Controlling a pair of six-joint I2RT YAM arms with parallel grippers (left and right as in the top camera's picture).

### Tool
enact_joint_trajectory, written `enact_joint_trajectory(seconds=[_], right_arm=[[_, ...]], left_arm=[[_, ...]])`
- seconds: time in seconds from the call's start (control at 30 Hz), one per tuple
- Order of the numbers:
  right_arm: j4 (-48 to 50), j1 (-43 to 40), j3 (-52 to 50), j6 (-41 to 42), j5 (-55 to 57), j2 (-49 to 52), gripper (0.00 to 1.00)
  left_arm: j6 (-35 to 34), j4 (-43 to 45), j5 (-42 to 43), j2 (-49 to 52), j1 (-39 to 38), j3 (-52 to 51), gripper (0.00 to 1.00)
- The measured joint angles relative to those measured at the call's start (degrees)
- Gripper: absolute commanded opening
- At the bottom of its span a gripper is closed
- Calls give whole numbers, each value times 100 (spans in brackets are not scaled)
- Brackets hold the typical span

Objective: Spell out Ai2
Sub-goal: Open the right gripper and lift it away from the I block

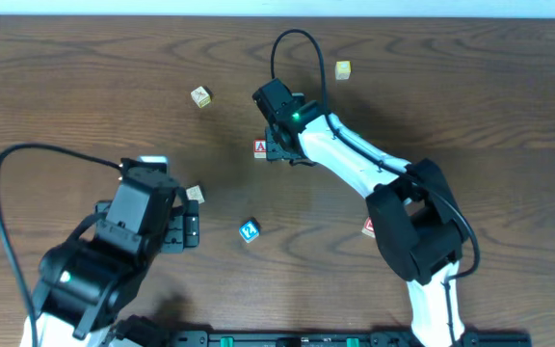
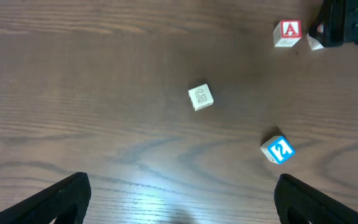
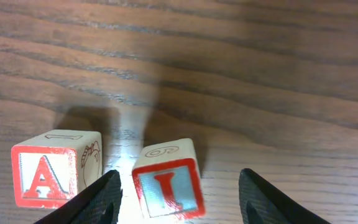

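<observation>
Nearest the robot's base, the left gripper (image 2: 182, 186) is seen above the tabletop (image 1: 85, 87). Its jaws are spread wide and nothing is held between them. Just beyond it, the 5 block (image 2: 200, 97) lies alone on the wood. The blue 2 block (image 2: 277, 150) is set off to one side, turned at an angle to the grain. At about the same depth, a red-marked block (image 1: 368, 226) is partly hidden beneath the right arm, and its letter cannot be read.

Further out, the right gripper (image 3: 180, 179) is lowered to the tabletop. Its jaws are parted widely, and the I block (image 3: 166, 183) sits between them. One finger is close to the block's side, but contact cannot be told; the other finger is clearly apart from it. The A block (image 3: 53, 169) stands just beside the I block, outside the jaws, with a narrow gap between the two. Both red letters face the wrist camera upright.

Farthest away, a far-left block (image 1: 200, 95) and a far-right block (image 1: 342, 68) are seen well apart from the rest.
</observation>
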Motion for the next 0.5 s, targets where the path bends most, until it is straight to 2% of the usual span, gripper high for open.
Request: enact_joint_trajectory(seconds=[0.3,0.5], right_arm=[[-863,-4,2,-144,326,-1412,63],[-1738,289,33,-844,457,-2243,73]], left_arm=[[11,-205,310,-872,0,2,95],[4,-890,409,-1276,0,203,95]])
